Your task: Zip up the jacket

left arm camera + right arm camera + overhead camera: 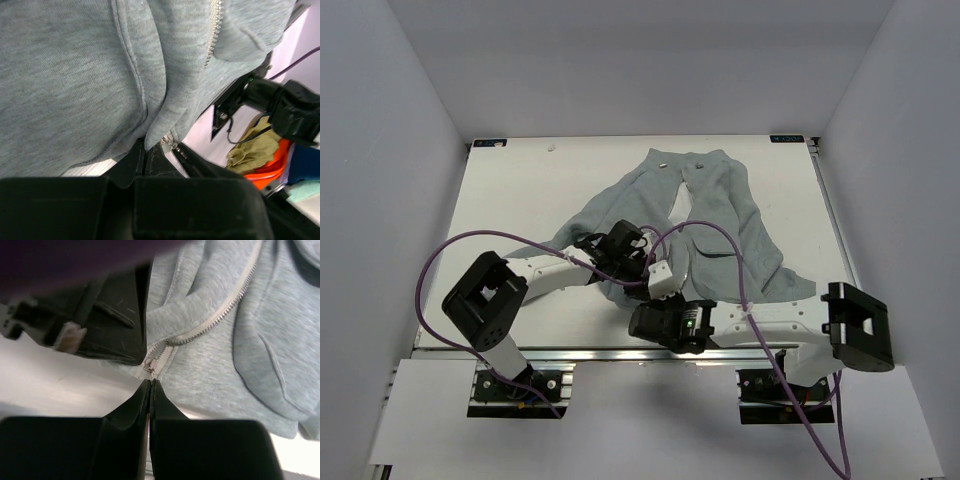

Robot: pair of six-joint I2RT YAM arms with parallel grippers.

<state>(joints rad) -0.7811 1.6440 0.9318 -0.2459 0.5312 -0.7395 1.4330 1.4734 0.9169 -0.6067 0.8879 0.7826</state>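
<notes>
The light grey jacket (720,210) lies open on the white table (520,200), collar at the far side. My left gripper (628,250) is shut on the jacket's bottom hem (150,142), just beside the zipper's lower end. My right gripper (150,382) is shut, and its tips pinch the small metal zipper pull (150,372) at the bottom of the zipper. The zipper teeth (225,307) run away up and to the right and still stand apart above the slider. The same teeth show in the left wrist view (214,30). In the top view the right gripper (652,268) sits close against the left one.
Purple cables (450,250) loop over the table's left and centre. White walls enclose the table on three sides. Past the table edge, the left wrist view shows an olive cloth (252,147) and an orange bin (270,175). The right arm's base (755,385) stands at the near right.
</notes>
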